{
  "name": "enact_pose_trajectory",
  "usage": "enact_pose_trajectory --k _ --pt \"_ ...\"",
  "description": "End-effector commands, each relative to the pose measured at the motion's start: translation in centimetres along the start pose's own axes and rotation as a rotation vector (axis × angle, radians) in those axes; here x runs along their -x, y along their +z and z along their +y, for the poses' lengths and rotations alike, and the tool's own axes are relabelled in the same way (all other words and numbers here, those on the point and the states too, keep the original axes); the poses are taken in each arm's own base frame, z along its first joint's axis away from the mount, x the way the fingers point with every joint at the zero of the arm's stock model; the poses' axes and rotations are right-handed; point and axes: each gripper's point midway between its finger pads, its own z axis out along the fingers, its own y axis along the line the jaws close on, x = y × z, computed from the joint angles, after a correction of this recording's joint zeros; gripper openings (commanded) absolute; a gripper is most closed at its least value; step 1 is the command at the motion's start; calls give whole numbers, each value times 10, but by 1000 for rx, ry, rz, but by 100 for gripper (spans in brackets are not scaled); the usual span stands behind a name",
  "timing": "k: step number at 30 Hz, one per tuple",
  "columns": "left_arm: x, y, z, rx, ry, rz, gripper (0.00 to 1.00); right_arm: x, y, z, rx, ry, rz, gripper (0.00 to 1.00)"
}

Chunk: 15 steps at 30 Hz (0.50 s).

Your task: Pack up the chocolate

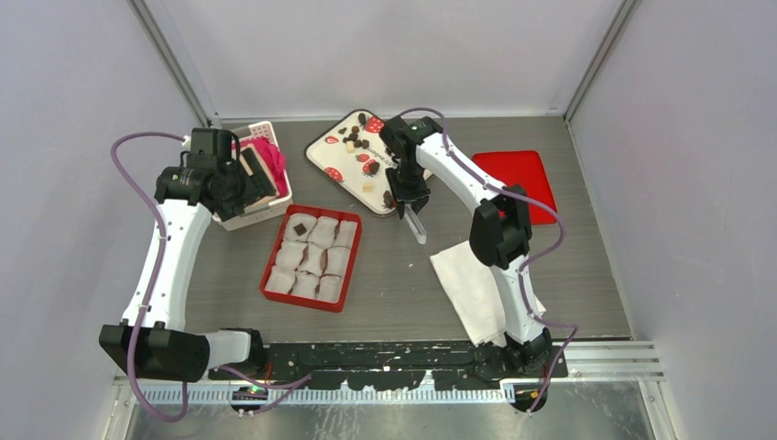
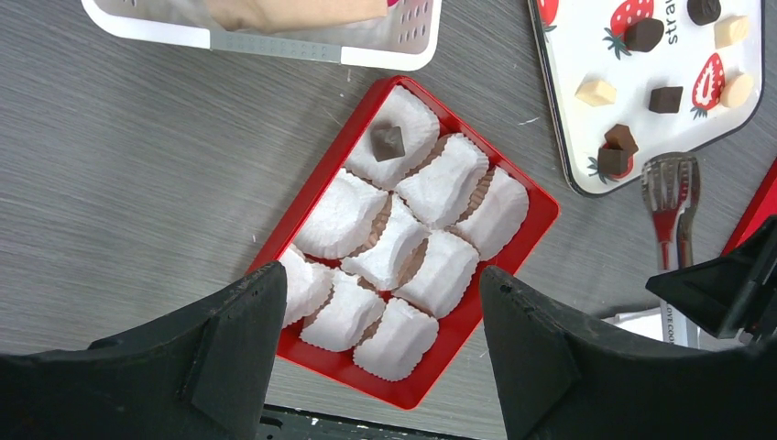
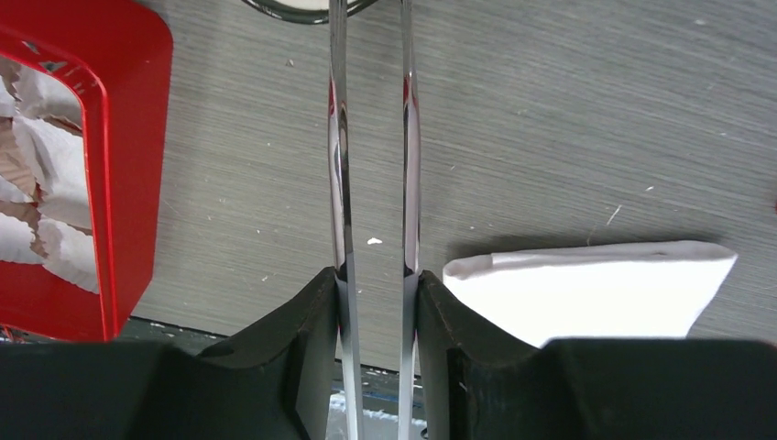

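Note:
Several pieces of chocolate (image 1: 354, 137), dark and cream, lie on a strawberry-printed tray (image 1: 341, 158); the left wrist view shows them (image 2: 666, 98) too. One dark piece (image 2: 388, 140) sits in a white paper cup at a far corner of the red box (image 1: 349, 266). My right gripper (image 1: 410, 197) is shut on metal tongs (image 3: 337, 137). The tongs' tips (image 2: 673, 174) rest just off the tray's near edge, beside a dark piece (image 2: 614, 160), with nothing between them. My left gripper (image 2: 380, 275) hangs open above the red box (image 2: 513, 247), holding nothing.
A white basket (image 1: 261, 206) with pink contents stands at the back left under my left wrist. A red lid (image 1: 518, 179) lies at the right. A white napkin (image 1: 472, 280) lies near the right arm's base, by the right gripper (image 3: 374, 280).

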Motion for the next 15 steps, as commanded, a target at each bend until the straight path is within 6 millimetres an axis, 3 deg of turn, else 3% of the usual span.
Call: enact_pose_trajectory --k 1,15 --pt "14 -5 -4 -18 -6 -44 78 -2 -18 12 60 -30 -6 40" --pt "18 4 -7 -20 -9 -35 78 -3 6 14 68 -40 53 45"
